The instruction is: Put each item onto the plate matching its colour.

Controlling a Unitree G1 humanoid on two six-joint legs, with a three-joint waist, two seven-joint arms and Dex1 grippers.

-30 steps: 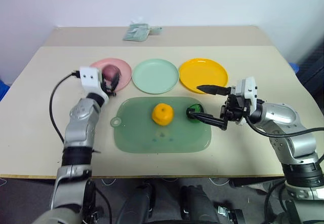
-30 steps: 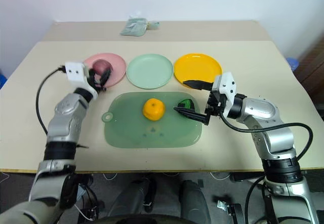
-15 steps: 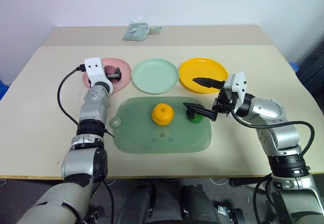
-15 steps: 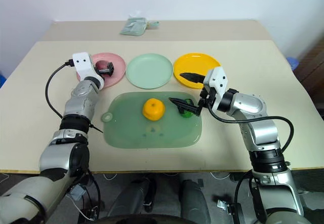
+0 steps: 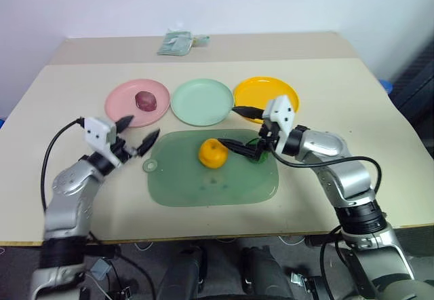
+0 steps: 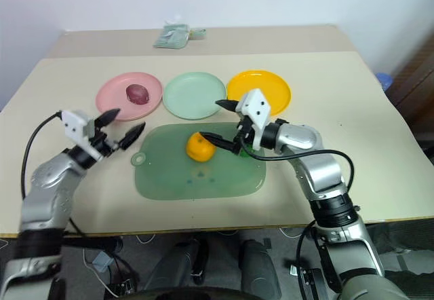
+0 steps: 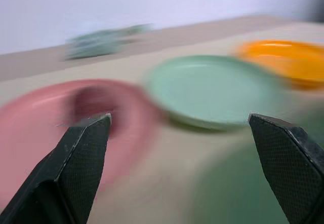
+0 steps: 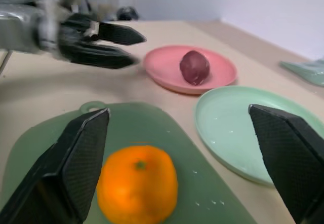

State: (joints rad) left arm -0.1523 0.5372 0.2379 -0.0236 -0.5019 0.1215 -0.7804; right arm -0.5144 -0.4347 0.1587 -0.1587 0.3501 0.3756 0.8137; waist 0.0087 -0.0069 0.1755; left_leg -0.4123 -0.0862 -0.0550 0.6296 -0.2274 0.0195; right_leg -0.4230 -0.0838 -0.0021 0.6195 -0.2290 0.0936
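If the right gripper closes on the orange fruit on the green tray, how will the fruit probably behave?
The orange fruit is round, so a push from one side would probably roll it across the smooth green tray. Its skin looks slightly glossy, so it may slip unless squeezed near its middle. The open right gripper looks wide enough to straddle it.

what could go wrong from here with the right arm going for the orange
The right gripper has open jaws near the orange fruit; being round, it may roll across the green tray if nudged. The green ball sits under that wrist and could get knocked. The mint plate lies close to the yellow plate, so a drop could land wrong.
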